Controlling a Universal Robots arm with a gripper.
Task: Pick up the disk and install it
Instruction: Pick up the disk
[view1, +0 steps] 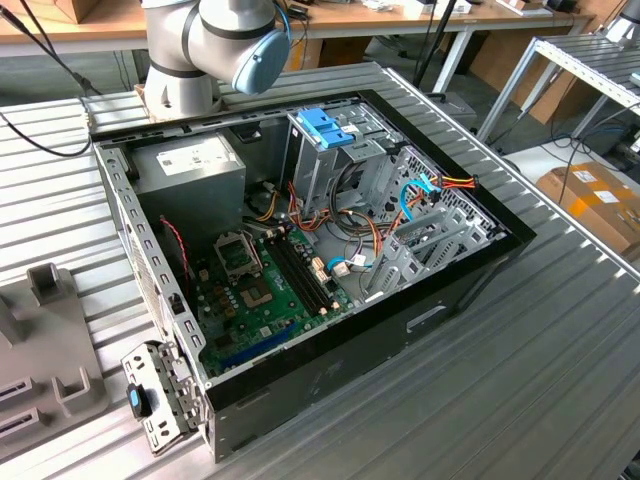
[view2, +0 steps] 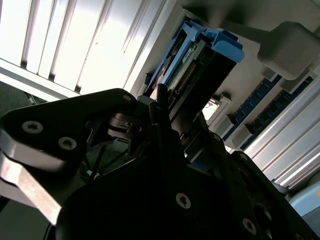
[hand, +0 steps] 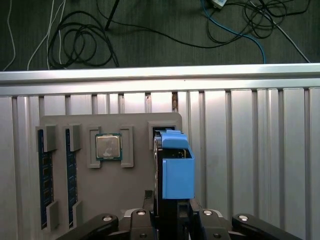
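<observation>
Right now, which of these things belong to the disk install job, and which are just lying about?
Job: the disk, the gripper at it, the open computer case.
Lying about: processor chip, memory sticks in the grey tray, floor cables, cardboard box.

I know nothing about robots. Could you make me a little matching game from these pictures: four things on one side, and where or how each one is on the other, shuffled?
Things:
1 disk
2 chip
3 power supply
4 memory sticks

Descriptions:
A inside the open case
B square, silver, flat in the grey tray
C blue-railed, at the gripper
D two long strips side by side in the tray

Pairs: 1-C, 2-B, 3-A, 4-D
</observation>
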